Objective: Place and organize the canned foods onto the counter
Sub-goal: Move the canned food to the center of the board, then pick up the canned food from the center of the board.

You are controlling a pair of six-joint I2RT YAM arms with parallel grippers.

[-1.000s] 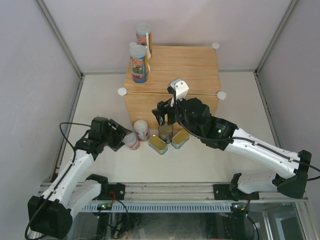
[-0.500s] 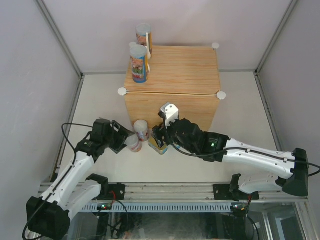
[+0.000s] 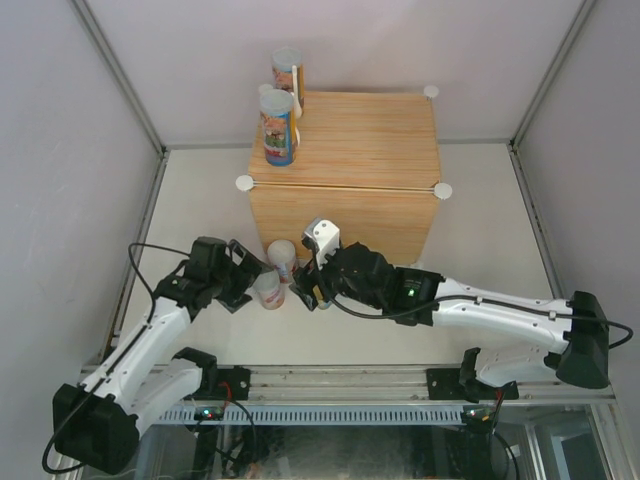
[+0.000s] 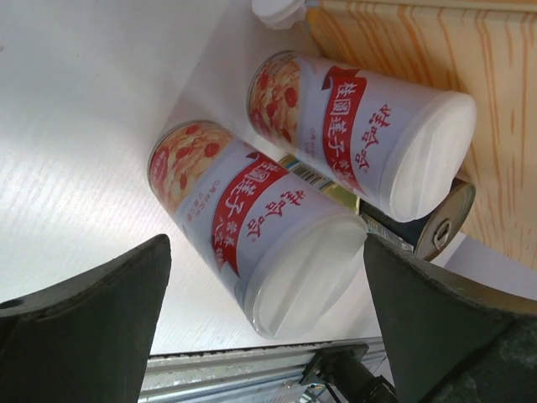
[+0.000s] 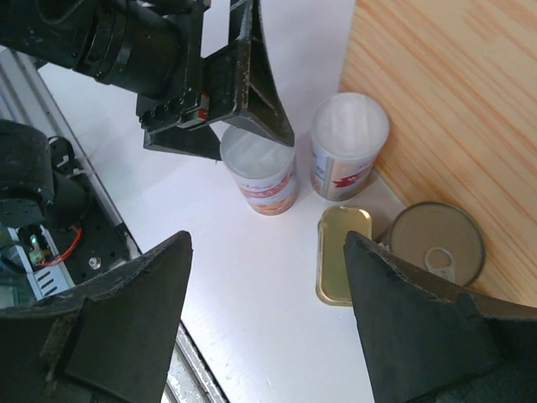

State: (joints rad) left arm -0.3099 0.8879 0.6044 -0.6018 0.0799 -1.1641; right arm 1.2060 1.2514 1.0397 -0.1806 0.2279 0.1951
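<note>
From above: light wood-grain box-shaped counter [image 3: 350, 135] at the middle of the white bench [image 3: 480, 220], towards the back. On its top, near the front left corner, a tall white-lidded can with a blue-and-orange label [image 3: 278, 128]. Right behind it a second tall can [image 3: 287, 70], footing unclear. On the bench before the counter's front face, a white-lidded can with a red label [image 3: 283, 258]. Just nearer, a matching can [image 3: 268, 292] between the fingers of the left gripper [image 3: 258, 282]. Low beside them the right gripper [image 3: 310, 288], covering most of what lies beneath.

Left wrist view: left gripper spread open, one dark finger on each side of the matching can, a gap on both sides, nothing clamped. Both red-labelled cans upright, close together but apart. Past them a dark cylinder with a metal pull-tab top [image 4: 438, 225] at the counter's foot, and a sliver of a flat gold tin [image 4: 336, 191].

Right wrist view: right gripper wide open and empty, hovering above the flat gold tin and the dark cylinder, these two just beside each other by the counter's front face.
</note>
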